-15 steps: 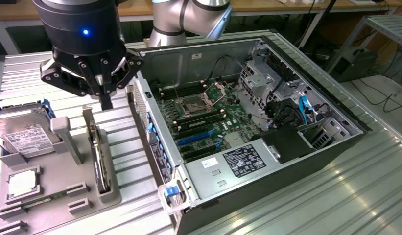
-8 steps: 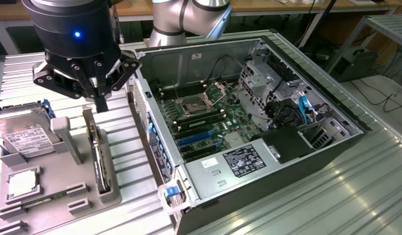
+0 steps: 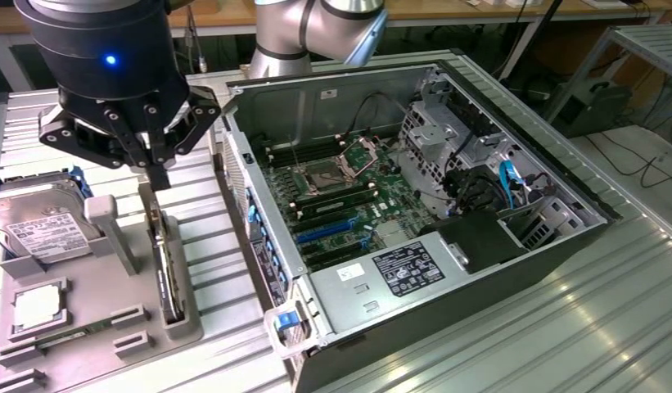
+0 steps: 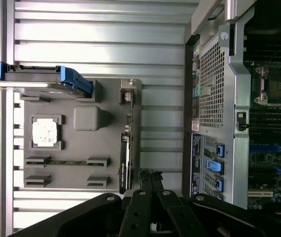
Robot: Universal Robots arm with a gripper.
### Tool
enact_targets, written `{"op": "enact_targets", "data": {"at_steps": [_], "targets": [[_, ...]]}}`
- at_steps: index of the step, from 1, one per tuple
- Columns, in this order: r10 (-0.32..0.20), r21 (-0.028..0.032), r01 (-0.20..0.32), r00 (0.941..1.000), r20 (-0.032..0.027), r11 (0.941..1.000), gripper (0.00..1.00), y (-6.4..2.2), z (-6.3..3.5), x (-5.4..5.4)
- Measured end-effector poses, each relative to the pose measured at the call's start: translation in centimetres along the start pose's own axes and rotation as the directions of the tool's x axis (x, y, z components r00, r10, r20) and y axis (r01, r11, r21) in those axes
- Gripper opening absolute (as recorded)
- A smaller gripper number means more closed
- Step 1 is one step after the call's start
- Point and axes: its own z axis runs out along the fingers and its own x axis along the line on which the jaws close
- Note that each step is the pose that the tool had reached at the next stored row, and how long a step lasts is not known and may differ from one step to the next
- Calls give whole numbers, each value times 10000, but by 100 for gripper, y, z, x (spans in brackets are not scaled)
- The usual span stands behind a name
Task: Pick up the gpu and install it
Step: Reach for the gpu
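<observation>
- Black gripper [image 3: 159, 180]: fingers clenched together, empty, poised just above thin black gpu card [image 3: 165, 262].
- Card stands on edge in grey moulded holder [image 3: 93, 299], beside open computer case [image 3: 313, 102].

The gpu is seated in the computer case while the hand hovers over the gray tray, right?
No. The gpu stands on edge in the gray tray, not in the case, as the exterior view shows. The hand does hover over the tray.
</observation>
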Motion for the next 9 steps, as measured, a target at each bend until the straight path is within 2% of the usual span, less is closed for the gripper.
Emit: {"op": "enact_targets", "data": {"at_steps": [9], "targets": [[0, -1, 0, 10000, 0, 10000, 11, 11, -3, 142]]}}
